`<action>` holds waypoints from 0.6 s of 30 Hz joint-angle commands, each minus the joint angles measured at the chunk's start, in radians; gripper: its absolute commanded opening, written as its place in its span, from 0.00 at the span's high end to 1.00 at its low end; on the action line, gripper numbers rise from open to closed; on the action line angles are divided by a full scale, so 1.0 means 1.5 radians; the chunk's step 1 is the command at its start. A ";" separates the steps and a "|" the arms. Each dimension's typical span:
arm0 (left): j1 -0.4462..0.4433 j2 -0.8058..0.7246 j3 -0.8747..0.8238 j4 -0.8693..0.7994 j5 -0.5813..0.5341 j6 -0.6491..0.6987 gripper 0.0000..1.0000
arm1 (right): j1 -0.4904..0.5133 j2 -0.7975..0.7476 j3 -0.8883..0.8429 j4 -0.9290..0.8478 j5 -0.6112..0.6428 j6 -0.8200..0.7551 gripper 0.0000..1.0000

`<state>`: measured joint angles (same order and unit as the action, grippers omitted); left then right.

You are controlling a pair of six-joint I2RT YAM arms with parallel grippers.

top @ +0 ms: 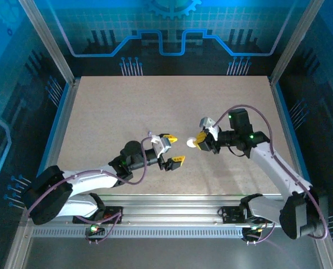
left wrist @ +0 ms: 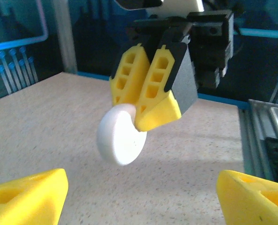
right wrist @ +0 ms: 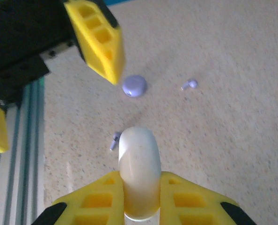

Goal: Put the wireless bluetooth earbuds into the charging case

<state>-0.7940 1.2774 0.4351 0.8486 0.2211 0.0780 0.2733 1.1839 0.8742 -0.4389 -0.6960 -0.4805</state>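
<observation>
Right claw (left wrist: 146, 112) clamps the white case (left wrist: 121, 136) by its flat faces, rim jutting past the tips; left claw (top: 173, 149) gapes just opposite it. One lavender earbud (right wrist: 115, 139) lies on the table (right wrist: 223, 140) beneath the case, another earbud (right wrist: 189, 84) farther out.

Light fell evenly from above on the pale worktop (top: 172, 106), while the enclosure walls (top: 21, 84) around it were dim and blue. Below the right gripper (left wrist: 140, 115), the white charging case (left wrist: 120, 140) cast a soft, faint shadow. The fingertips (left wrist: 29, 194) of the left gripper (top: 175, 149) were blurred at the left wrist view's bottom corners. In the right wrist view the case's near end looked washed out, and the lavender earbuds (right wrist: 189, 84) beyond the gripper were slightly fuzzy.
</observation>
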 commanded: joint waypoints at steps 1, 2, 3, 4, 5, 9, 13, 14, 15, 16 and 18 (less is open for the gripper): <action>0.004 -0.026 -0.022 -0.023 -0.088 -0.038 0.13 | -0.013 0.036 0.051 -0.046 0.077 0.041 0.82; 0.003 -0.028 -0.024 -0.034 -0.112 -0.043 0.13 | -0.016 0.052 0.061 -0.051 0.100 0.055 0.82; 0.004 -0.030 -0.026 -0.047 -0.128 -0.044 0.13 | -0.021 0.070 0.072 -0.059 0.119 0.066 0.82; 0.004 -0.033 -0.025 -0.057 -0.137 -0.041 0.13 | -0.026 0.085 0.083 -0.066 0.133 0.079 0.82; 0.004 -0.035 -0.023 -0.070 -0.149 -0.042 0.13 | -0.032 0.105 0.096 -0.075 0.146 0.091 0.82; 0.004 -0.038 0.002 -0.148 -0.206 -0.052 0.14 | -0.054 0.187 0.158 -0.126 0.193 0.119 0.82; 0.006 -0.039 0.022 -0.204 -0.220 -0.044 0.14 | -0.058 0.271 0.230 -0.188 0.263 0.122 0.80; 0.007 -0.039 0.026 -0.213 -0.221 -0.041 0.14 | -0.059 0.292 0.248 -0.202 0.286 0.125 0.80; 0.008 -0.039 0.030 -0.222 -0.221 -0.040 0.14 | -0.060 0.314 0.267 -0.216 0.306 0.128 0.80; 0.007 -0.039 0.035 -0.232 -0.222 -0.039 0.14 | -0.062 0.331 0.282 -0.226 0.320 0.132 0.80; 0.008 -0.039 0.046 -0.257 -0.220 -0.039 0.14 | -0.069 0.368 0.314 -0.240 0.342 0.144 0.80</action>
<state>-0.7883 1.2404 0.4583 0.5385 -0.0826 0.0246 0.1936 1.6802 1.2804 -0.6987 -0.2775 -0.3023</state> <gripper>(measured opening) 0.860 0.199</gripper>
